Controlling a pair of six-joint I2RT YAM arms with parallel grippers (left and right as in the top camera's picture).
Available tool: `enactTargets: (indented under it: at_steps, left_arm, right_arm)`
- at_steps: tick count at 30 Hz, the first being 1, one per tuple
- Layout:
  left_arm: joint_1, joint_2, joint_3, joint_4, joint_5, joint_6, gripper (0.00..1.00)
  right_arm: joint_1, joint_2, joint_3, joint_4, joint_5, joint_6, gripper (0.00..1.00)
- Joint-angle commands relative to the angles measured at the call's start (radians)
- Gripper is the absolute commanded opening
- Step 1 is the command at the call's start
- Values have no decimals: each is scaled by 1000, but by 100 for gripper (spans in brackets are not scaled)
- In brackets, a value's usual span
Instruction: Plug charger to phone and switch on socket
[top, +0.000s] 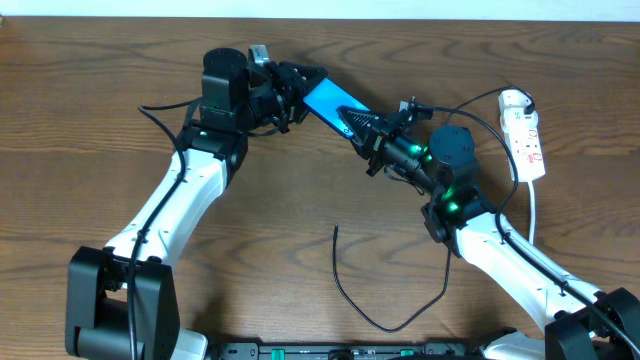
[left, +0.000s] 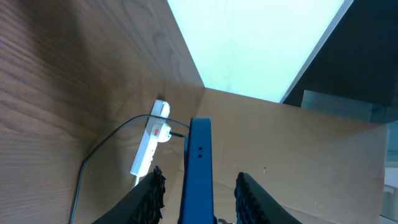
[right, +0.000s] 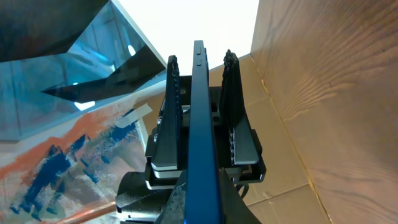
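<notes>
- Overhead, I get even, soft light across the table (top: 300, 200). The arms (top: 180, 200) throw only faint, diffuse shadows, and detail is sharp.
- The phone (top: 330, 100) screen glows saturated blue there, and small green lights shine on the arms.
- Through the left wrist camera, the upper middle is blown out to pale white. The phone's edge near the lens is soft, while the socket (left: 149, 143) looks fairly crisp.
- The right wrist view also clips to white at the top.
</notes>
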Motion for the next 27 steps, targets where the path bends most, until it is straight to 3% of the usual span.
enactTargets:
  at_steps: [1,17,27]
  left_arm:
    - [-5,-22,33,1,-14,2,38]
    - [-5,-22,33,1,-29,-63,39]
    - [-5,-22,33,2,-39,-63,33]
  right_arm:
    - [11,-6,14,16,-7,-28,1]
    - [11,-6,14,8,1,-50,1]
    - [12,-6,14,8,1,-49,1]
